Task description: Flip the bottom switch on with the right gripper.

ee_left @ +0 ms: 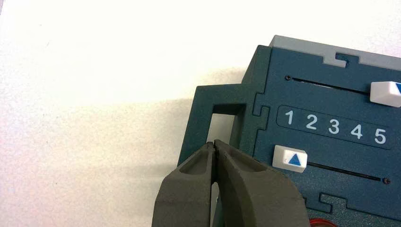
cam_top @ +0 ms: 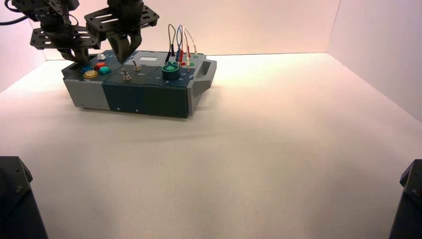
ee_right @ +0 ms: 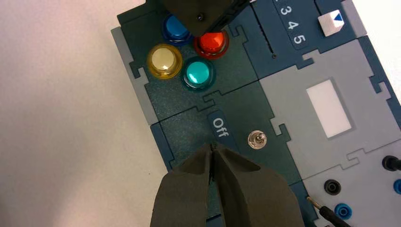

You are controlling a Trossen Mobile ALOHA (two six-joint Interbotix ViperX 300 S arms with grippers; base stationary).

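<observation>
The task is judged to be at its approach stage, with the flip itself left to be made. On the worktop (cam_top: 259, 149), with twelve o'clock taken as straight away from the robot in the high view, the box (cam_top: 130, 99) is set toward ten o'clock. The right gripper (cam_top: 122, 59) is held above the box, its fingertips at about eleven to twelve o'clock from the bottom switch (cam_top: 127, 76), between the coloured buttons and the switch pair. Its jaws are pressed together, with nothing pinched.

In the right wrist view the upper switch (ee_right: 257, 139) is seen beside the "Off" label (ee_right: 221, 127), while the bottom switch is apparently covered by the gripper. Its lever position therefore cannot be read, and no finished flip can be confirmed. Contact with the lever cannot be made out either.

What seems to be left is for the closed tips to be brought down beside the bottom lever, for it to be pushed away from the "Off" side, and for the arm to be lifted clear. The left gripper (ee_left: 215, 143) is parked over the box's end at nine to ten o'clock, its jaws closed on nothing.
</observation>
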